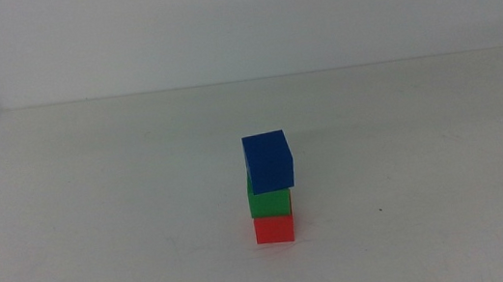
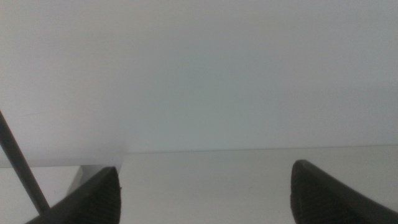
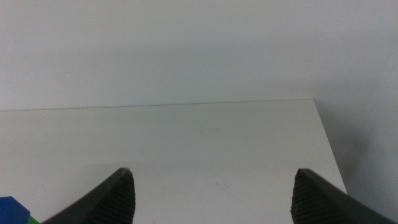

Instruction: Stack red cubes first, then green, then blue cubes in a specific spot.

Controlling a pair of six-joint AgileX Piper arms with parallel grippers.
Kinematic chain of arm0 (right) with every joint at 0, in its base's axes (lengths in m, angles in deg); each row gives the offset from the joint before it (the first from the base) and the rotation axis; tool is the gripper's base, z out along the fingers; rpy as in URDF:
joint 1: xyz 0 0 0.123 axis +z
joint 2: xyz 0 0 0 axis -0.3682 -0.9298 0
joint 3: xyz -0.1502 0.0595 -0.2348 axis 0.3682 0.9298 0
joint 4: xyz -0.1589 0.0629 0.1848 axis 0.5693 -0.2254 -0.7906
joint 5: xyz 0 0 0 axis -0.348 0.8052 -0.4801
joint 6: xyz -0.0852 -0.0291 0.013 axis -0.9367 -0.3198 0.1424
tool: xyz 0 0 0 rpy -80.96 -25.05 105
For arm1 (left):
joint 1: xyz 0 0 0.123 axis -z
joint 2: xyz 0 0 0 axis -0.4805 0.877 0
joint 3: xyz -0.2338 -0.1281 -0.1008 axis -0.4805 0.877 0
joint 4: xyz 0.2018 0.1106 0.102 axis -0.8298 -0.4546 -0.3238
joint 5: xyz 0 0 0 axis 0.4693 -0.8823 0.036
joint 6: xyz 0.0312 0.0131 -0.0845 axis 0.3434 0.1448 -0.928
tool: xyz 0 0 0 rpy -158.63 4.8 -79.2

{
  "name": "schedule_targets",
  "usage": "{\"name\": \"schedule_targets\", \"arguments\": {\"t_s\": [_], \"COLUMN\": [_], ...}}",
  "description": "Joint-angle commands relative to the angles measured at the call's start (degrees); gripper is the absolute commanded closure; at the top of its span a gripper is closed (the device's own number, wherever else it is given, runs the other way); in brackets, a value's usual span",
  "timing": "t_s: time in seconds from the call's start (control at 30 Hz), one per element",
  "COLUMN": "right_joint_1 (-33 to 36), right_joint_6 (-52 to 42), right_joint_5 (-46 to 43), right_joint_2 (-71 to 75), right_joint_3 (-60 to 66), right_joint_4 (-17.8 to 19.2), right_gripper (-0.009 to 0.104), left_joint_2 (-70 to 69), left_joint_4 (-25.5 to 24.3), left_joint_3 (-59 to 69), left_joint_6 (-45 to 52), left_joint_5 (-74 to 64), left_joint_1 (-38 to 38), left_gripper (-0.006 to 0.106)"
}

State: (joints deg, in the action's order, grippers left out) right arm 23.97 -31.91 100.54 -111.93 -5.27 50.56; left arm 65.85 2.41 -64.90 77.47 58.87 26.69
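White table, central cube stack.

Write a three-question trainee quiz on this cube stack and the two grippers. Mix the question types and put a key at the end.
1. True or false: the blue cube sits squarely centred on the green cube.
2. Multiple choice: which cube touches the table? A) blue B) green C) red
3. Fill in: in the wrist views, the left gripper and the right gripper both have their jaws ____, holding nothing.

Key:
1. False: it is turned and overhangs the green cube.
2. C: the red cube is at the bottom.
3. Open; neither arm shows in the middle view.
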Motion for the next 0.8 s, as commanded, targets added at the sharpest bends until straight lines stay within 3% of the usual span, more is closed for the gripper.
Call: {"name": "schedule_targets", "arguments": {"t_s": [0.0, 0.3, 0.53, 0.77], "right_joint_1": [-0.35, -0.40, -0.40, -0.40], "right_joint_6": [-0.70, -0.70, -0.70, -0.70], "right_joint_5": [-4.20, -5.73, -21.63, -34.58], "right_joint_2": [0.48, 3.17, 15.12, 30.57], "right_joint_3": [-0.85, 4.34, 20.54, 41.14], "right_joint_4": [0.48, 0.78, 7.45, 7.62], "right_gripper": [0.031, 0.031, 0.031, 0.031], "left_joint_2": [-0.05, -0.56, -8.03, -20.58], "left_joint_4": [0.66, 0.66, 0.66, 0.66], "left_joint_3": [-1.52, -1.18, 8.48, 24.55], "left_joint_6": [-0.47, -0.47, -0.47, -0.47], "left_joint_5": [4.82, 4.99, 12.92, 14.15], "left_joint_1": [-0.08, -0.08, -0.08, -0.08], "left_gripper": [0.007, 0.007, 0.007, 0.007]}}
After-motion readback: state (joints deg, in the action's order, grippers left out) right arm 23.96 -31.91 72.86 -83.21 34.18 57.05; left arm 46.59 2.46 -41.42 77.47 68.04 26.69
